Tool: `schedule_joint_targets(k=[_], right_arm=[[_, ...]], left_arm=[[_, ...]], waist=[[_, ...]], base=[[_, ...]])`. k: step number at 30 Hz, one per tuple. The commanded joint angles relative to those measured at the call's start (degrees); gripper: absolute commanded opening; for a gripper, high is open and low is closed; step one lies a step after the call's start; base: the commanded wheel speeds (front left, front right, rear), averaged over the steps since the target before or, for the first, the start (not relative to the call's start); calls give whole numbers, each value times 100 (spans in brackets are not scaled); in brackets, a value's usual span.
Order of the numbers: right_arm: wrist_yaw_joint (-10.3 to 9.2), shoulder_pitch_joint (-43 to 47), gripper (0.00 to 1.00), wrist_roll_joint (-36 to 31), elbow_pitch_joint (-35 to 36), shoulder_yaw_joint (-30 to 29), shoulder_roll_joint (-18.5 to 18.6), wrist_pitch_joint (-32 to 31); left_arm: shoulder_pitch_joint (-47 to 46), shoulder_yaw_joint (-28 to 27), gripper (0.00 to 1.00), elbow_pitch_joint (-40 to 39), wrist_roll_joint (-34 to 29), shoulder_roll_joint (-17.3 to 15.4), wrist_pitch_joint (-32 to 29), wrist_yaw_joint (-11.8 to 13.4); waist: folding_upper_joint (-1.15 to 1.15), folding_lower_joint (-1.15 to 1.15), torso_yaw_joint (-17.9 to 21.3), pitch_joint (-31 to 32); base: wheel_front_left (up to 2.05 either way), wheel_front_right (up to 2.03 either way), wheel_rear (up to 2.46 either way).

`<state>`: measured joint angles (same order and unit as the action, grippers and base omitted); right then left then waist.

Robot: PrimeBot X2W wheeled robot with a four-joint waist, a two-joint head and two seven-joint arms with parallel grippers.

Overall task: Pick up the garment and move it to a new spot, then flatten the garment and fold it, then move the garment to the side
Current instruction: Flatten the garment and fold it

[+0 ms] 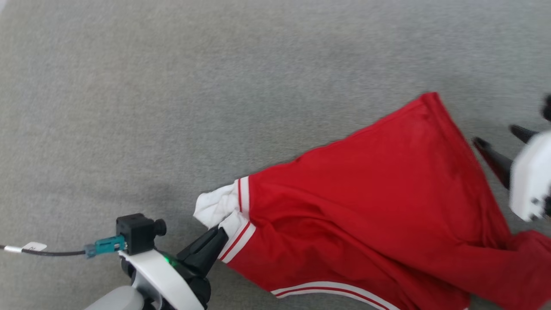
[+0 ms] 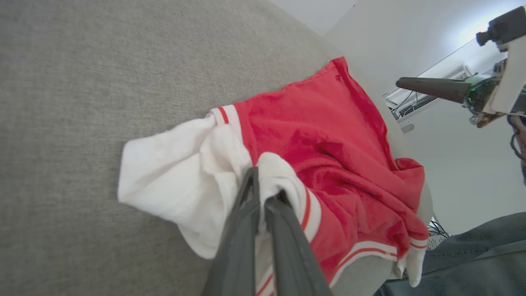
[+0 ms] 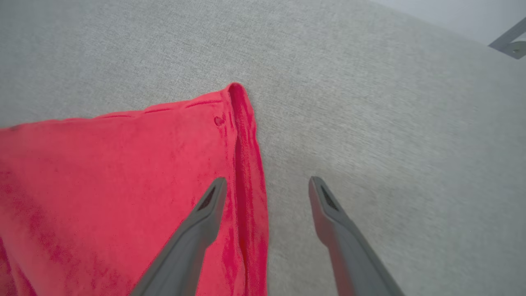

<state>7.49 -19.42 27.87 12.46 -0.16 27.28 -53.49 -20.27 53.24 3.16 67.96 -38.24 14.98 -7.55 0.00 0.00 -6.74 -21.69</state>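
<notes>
Head view: garment [image 1: 366, 193] lies on the grey fabric worktop [image 1: 172, 86], in the right half of the scene, near side. Long axis runs roughly left-right, tilted. The white sleeve [image 1: 213, 206] end points left and the red corner [image 1: 430, 98] points far-right. The near-right part bunches up and runs off the frame. Plain red side is up. Striped trim [image 1: 243, 196] sits where the sleeve meets the red body.

Left gripper [image 1: 217, 236]: clenched on the garment at the crumpled white sleeve, just beside the striped trim. Left wrist view confirms it, with both fingers pinched together and white fabric between them. That view also shows the far end of the red body lying on the worktop.

Right gripper [image 1: 498, 137]: fingers spread wide, grasping nothing. In the right wrist view, one finger is over the red side edge just near of the corner and the other is over bare worktop. Can't tell whether it touches the fabric.
</notes>
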Motion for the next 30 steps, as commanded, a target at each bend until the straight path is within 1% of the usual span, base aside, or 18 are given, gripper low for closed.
schedule_joint_targets(k=[1,6,10,11,12,13,14,17,20,22,24,25,30], right_arm=[[0,-184,100,-63,-207,116,-7,28],[-1,-862,100,-185,-1235,703,107,55],[-1,-1145,100,-179,-1883,1105,155,44],[0,-1173,98,-142,-2011,1191,148,52],[0,-1198,47,-98,-2136,1278,146,52],[0,-1229,36,-56,-2225,1369,139,77],[0,-1253,0,-29,-2294,1398,124,148],[-1,-1412,0,-32,-2449,1395,128,418],[-3,-1639,0,-126,-2559,1210,167,787],[-2,-1805,0,-191,-2636,1029,148,1008],[-2,-1964,0,-281,-2712,834,110,1179],[-2,-1964,0,-281,-2712,834,110,1179],[-2,-2689,0,-647,-2904,200,-107,1566]], left_arm=[[-110,24,0,-4,0,15,28,13],[-366,191,0,27,42,129,28,13],[-483,289,0,75,85,198,27,13],[-497,302,0,82,98,213,28,13],[-502,304,0,96,114,221,27,13],[-496,307,0,106,129,222,28,13],[-485,306,0,118,146,221,28,13],[-530,306,0,176,88,137,28,13],[-706,341,0,213,-3,15,28,13],[-887,339,0,235,-35,-141,28,13],[-1155,345,0,201,65,-286,28,13],[-1155,345,0,201,65,-286,28,13],[-2290,514,0,164,590,-715,-16,13]], waist=[[0,0,-132,-120],[0,0,-377,-334],[0,0,-479,-391],[0,0,-492,-391],[0,0,-501,-382],[0,0,-503,-368],[0,0,-500,-345],[0,0,-456,-251],[0,0,-370,-158],[0,0,-289,-108],[0,0,-196,-99],[0,0,-196,-99],[0,0,61,-259]], base=[[0,0,0],[0,0,0],[0,0,0],[0,0,0],[0,0,0],[0,0,0],[0,0,0],[0,0,0],[0,0,0],[0,0,0],[0,0,0],[0,0,0],[0,0,0]])
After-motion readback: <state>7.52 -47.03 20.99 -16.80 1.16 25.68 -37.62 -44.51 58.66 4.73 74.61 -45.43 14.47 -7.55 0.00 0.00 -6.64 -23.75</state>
